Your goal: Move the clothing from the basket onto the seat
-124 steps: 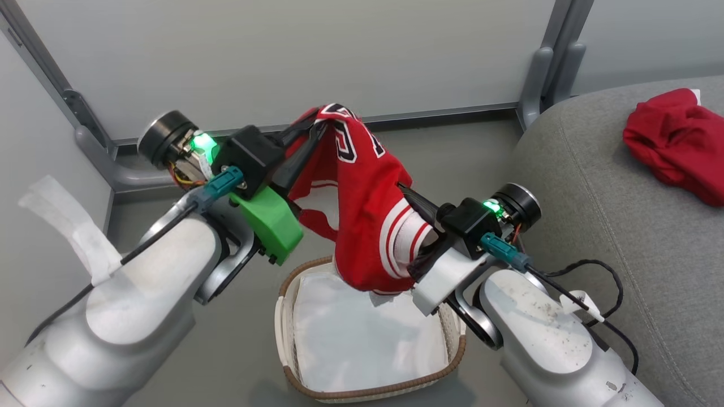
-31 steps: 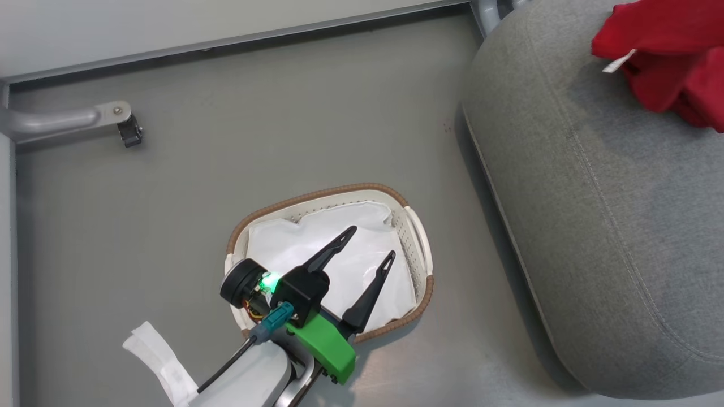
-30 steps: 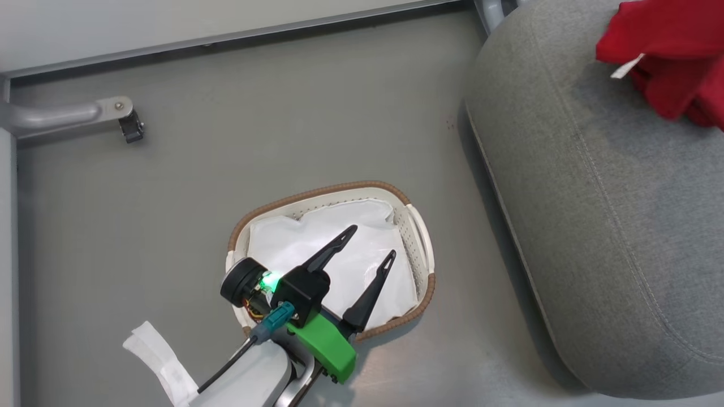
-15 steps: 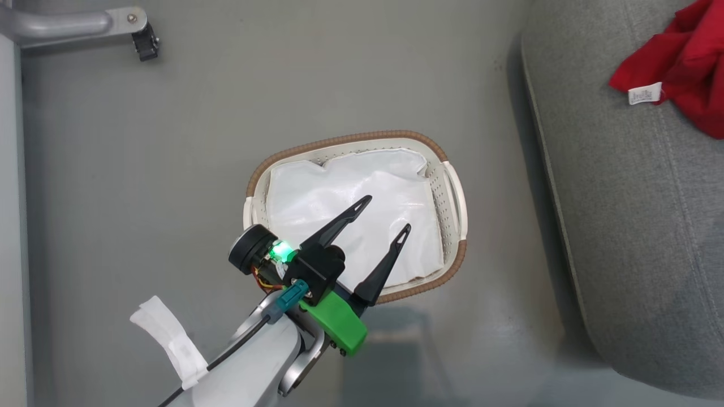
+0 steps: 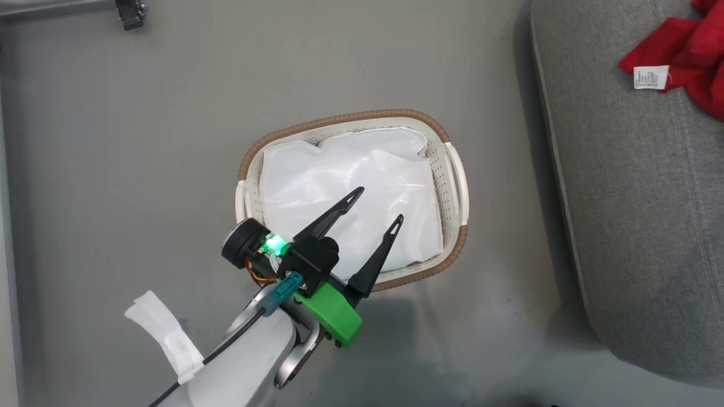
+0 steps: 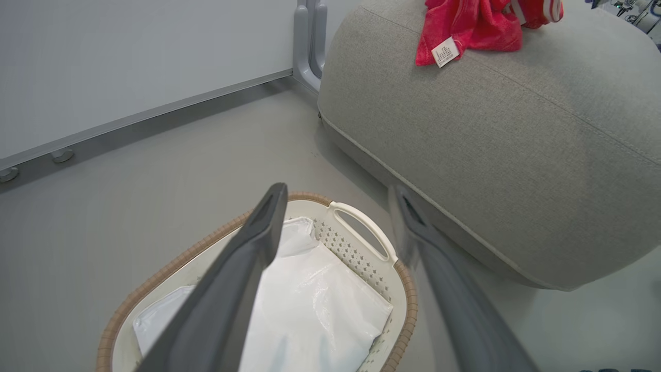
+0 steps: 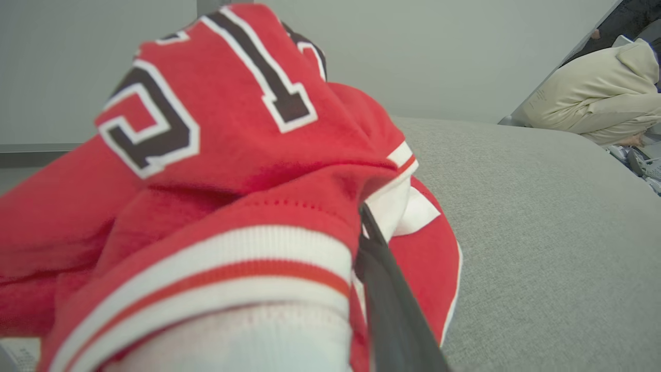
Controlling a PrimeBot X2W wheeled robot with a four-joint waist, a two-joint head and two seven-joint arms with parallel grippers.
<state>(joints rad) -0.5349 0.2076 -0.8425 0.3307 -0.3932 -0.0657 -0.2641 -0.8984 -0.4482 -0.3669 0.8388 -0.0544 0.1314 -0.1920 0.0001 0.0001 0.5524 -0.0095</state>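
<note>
Right wrist view: clothing [image 7: 217, 155] bears block figure 1; label [image 6: 445, 51] print illegible

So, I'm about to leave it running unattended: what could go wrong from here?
1. The clothing is draped over the right gripper; pulling away might drag it off the seat.
2. It lies near the seat's rounded edge, so it could slide down.
3. The left gripper hangs open above the basket; dipping could snag the white liner.
</note>
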